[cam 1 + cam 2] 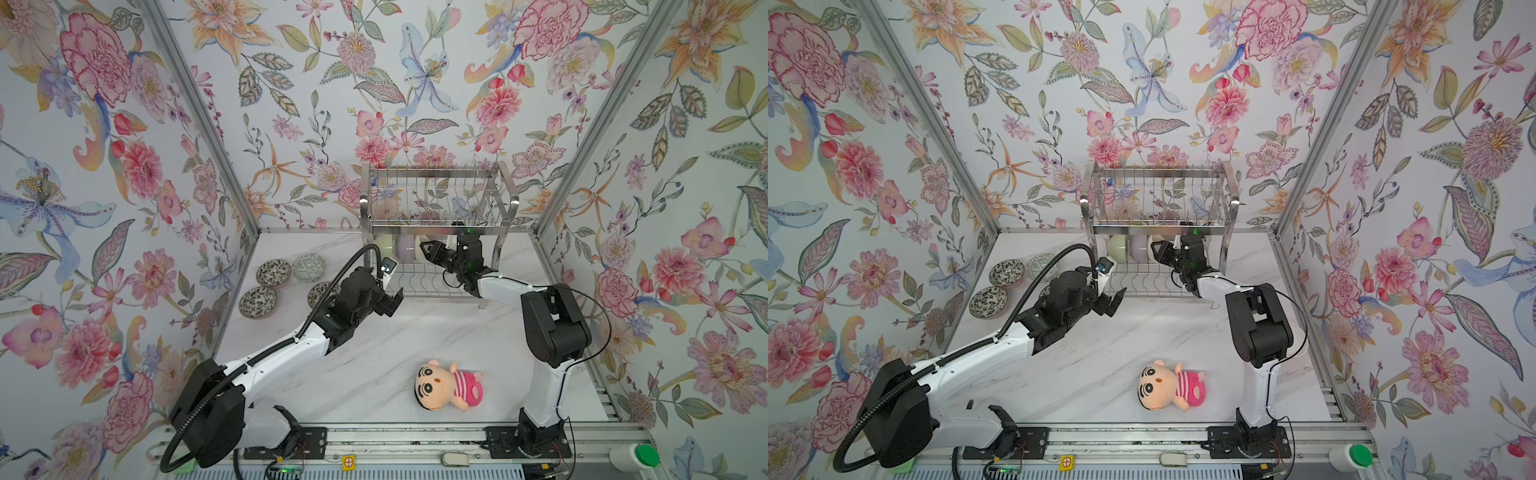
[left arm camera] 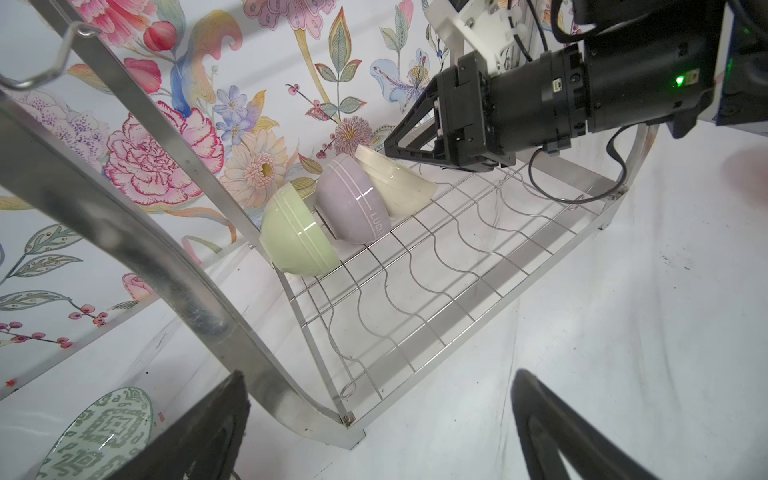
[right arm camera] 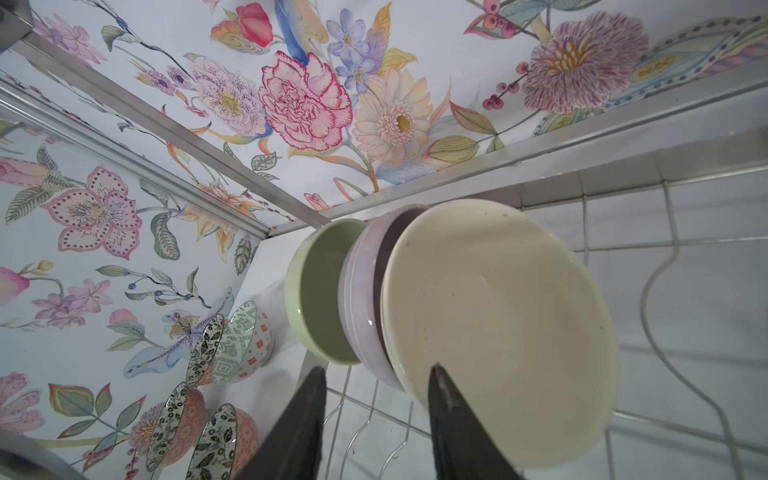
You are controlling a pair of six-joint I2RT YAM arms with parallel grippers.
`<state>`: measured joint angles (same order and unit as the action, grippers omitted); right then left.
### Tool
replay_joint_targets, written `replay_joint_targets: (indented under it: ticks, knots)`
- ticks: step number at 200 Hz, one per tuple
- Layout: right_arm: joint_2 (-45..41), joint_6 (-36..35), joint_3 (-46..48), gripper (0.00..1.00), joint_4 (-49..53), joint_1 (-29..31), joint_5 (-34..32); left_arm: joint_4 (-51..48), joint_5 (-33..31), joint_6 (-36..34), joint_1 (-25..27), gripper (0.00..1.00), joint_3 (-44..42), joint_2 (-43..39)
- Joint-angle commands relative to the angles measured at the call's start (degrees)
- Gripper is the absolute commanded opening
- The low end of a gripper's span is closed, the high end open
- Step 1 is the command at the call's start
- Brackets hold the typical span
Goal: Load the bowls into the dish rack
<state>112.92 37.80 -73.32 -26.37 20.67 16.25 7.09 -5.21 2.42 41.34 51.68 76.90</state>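
Closest to the counter's (image 1: 365,357) front edge lies a plush doll (image 1: 448,385). Past it, the left fingers (image 2: 195,436) hang spread wide and empty just before the dish rack (image 1: 436,227). Four patterned bowls (image 1: 273,272) sit by the left edge. At the far edge, the rack's lower shelf holds a green bowl (image 2: 297,239), a lavender bowl (image 2: 353,203) and a cream bowl (image 2: 397,183), tipped on edge in a row at its left end. The right fingers (image 3: 453,424) stand partly open at the cream bowl's rim, not clamped on it.

Left arm (image 1: 274,357) and right arm (image 1: 544,386): white links, black joints, black jaws; ribbed hose (image 1: 360,248) along left.
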Motion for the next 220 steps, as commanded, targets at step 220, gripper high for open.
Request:
replay_joint_targets:
  ticks: [220]
  knots:
    - [6.99, -0.80, -4.63, 0.08, -1.38, -1.24, 7.32, -0.76, -2.22, -0.06, 0.85, 0.99, -0.28, 0.69]
